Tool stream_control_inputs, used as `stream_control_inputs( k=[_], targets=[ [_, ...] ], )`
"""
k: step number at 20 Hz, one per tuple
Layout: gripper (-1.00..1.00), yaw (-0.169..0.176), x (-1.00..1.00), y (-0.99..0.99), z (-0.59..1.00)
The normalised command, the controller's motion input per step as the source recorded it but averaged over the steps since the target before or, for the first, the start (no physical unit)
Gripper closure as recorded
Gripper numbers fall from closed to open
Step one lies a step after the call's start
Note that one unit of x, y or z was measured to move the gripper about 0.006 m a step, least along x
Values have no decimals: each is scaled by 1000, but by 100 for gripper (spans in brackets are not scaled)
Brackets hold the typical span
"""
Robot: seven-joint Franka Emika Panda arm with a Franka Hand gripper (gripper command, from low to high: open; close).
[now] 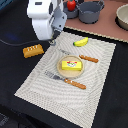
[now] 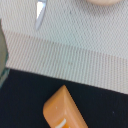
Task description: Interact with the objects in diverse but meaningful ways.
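Gripper [image 1: 52, 42]: low over the mat's far corner; fingers hidden, so its state cannot be told.
Bread [image 1: 33, 50]: golden, scored loaf on black table, just off the mat.
Mat [image 1: 100, 75]: pale woven weave.
Butter [image 1: 71, 64]: yellow block on round plate [image 1: 61, 70].
Banana [image 1: 80, 42]: curved, on the mat.
Tomato [image 1: 72, 5]: partly cut off.

no readable text, labels, brands or numbers on anything here.

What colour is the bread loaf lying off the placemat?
Golden-brown, with paler score lines across its top: bread loaf. The exterior view shows it best.
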Motion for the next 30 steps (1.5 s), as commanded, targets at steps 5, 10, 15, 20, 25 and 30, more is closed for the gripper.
stream_control_inputs(
  k=[5, 10, 15, 20, 25, 30],
  targets=[
    [-100, 0, 752, 446, 109],
    [-100, 0, 845, 447, 47],
    [-100, 0, 805, 339, 3],
    [-100, 0, 901, 233, 185],
    [-100, 2, 700, 192, 305],
    [-100, 93, 234, 314, 73]
  ],
)
